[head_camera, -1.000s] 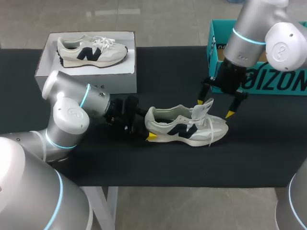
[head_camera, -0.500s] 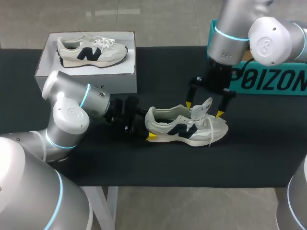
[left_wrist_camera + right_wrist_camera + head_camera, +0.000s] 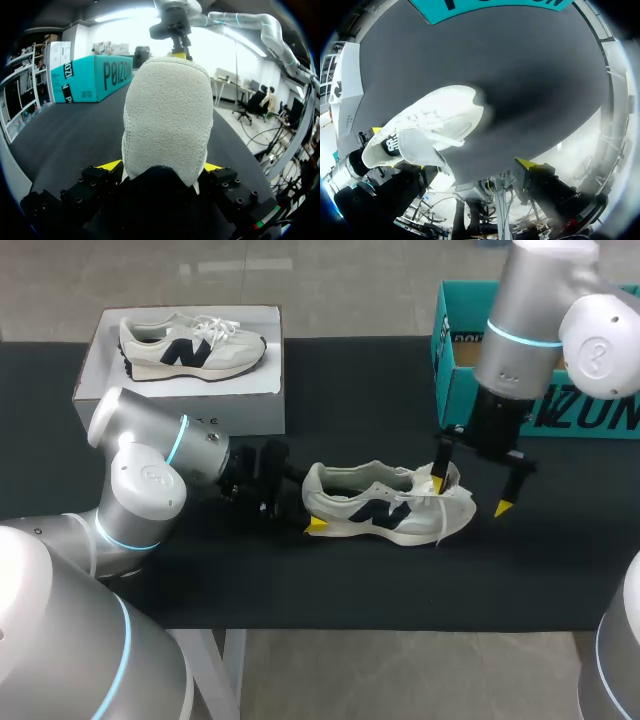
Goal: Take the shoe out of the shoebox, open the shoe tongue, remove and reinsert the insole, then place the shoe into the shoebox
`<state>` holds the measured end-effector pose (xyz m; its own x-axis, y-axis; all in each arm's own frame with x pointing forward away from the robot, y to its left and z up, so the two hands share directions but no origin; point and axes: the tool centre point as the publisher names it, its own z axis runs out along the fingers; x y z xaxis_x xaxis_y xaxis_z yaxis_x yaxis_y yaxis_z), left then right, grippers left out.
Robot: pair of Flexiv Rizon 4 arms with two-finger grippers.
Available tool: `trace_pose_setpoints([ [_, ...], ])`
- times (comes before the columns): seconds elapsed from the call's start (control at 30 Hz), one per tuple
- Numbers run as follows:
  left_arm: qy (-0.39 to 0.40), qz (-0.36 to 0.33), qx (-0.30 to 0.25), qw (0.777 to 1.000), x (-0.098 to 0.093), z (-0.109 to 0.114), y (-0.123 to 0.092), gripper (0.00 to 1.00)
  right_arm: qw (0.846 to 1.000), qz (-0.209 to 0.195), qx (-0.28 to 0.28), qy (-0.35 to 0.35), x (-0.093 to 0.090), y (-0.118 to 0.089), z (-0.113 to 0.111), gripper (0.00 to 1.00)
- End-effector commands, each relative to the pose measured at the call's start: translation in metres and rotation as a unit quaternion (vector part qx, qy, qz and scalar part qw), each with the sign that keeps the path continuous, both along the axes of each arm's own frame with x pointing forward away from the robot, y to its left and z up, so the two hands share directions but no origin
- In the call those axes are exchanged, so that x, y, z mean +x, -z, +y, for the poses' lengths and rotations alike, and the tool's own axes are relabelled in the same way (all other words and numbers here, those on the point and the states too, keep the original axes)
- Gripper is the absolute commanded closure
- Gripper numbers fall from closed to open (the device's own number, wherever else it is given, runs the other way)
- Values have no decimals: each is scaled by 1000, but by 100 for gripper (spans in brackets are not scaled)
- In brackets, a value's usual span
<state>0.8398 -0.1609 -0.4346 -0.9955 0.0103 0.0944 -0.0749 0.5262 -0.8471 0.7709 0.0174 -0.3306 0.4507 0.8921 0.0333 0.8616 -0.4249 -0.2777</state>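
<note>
A cream sneaker (image 3: 390, 506) with a dark logo lies on its sole on the black table (image 3: 330, 390), toe to the right. My left gripper (image 3: 312, 510) comes in low from the left and is shut on the heel (image 3: 167, 115), a yellow tip on each side. My right gripper (image 3: 470, 495) hangs open over the front of the shoe, one yellow fingertip (image 3: 438, 483) at the tongue and the other past the toe. From the right wrist, the sneaker (image 3: 430, 125) lies beside and under that finger. The teal shoebox (image 3: 460, 370) stands at the back right.
A white box (image 3: 180, 390) at the back left carries a second matching sneaker (image 3: 190, 348). Black table surface lies bare in front of the shoe and between the two boxes. The table's near edge runs close below the shoe.
My right gripper swung left over the tongue, then right and down toward the toe. The tongue, upright before, now leans toward the toe. The left arm and the shoe's heel stayed put.
</note>
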Motion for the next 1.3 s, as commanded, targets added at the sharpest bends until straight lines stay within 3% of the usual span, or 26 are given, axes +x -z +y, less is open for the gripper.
trace_pose_setpoints([
  [0.03, 0, 0, 1, 1000, 0, 1, 1, 100, 1000, 1, 21, 5, 3, 14, -6, 0],
  [0.23, 0, 0, 1, 1000, 0, 1, 1, 100, 1000, -5, 25, 2, 10, 9, -4, 0],
  [0.6, 0, 0, 1, 1000, 0, 1, 1, 100, 990, -120, 61, -45, 35, -80, 36, 0],
  [0.73, 0, 0, 1, 1000, 0, 1, 1, 100, 974, -167, 73, -134, 46, -106, 63, 0],
  [0.8, 0, 0, 1, 1000, 0, 1, 1, 100, 941, -200, 142, -235, 52, -121, 78, 0],
  [0.83, 0, 0, 1, 1000, 0, 1, 1, 100, 925, -218, 149, -272, 54, -128, 83, 0],
  [0.87, 0, 0, 1, 1000, 0, 1, 1, 100, 884, -233, 209, -346, 56, -131, 88, 0],
  [0.93, 0, 0, 1, 1000, 0, 1, 1, 100, 787, -220, 303, -491, 58, -135, 99, 0],
  [1.03, 0, 0, 1, 1000, 0, 1, 1, 100, 592, -160, 389, -688, 47, -134, 112, 0],
  [1.07, 0, 0, 1, 1000, 0, 1, 1, 100, 583, -117, 382, -707, 47, -128, 112, 0],
  [1.3, 0, 0, 1, 1000, 0, 1, 1, 100, 583, -117, 382, -707, 47, -128, 112, 0],
])
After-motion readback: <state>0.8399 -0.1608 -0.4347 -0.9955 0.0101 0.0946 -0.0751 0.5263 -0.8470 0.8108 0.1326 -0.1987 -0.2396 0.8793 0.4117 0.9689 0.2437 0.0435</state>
